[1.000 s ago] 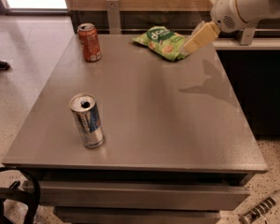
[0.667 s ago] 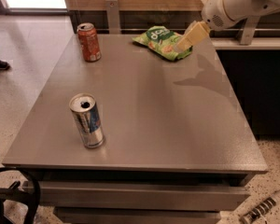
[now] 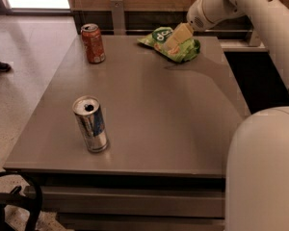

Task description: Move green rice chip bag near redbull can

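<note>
Green rice chip bag (image 3: 187, 51) at far right of counter (image 3: 159, 105), well apart from redbull can (image 3: 90, 124), near left. Tool (image 3: 176, 37) over bag's middle; open. Likely light, soft, slippery film: best pinched at a raised fold.

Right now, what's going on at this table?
The robot's arm reaches across to the far side of the grey table, and its gripper is above the green rice chip bag, which lies near the far edge. The redbull can stands upright near the front left, well apart from the bag. A red soda can stands at the far left. The bag has not yet been brought to the can.
</note>
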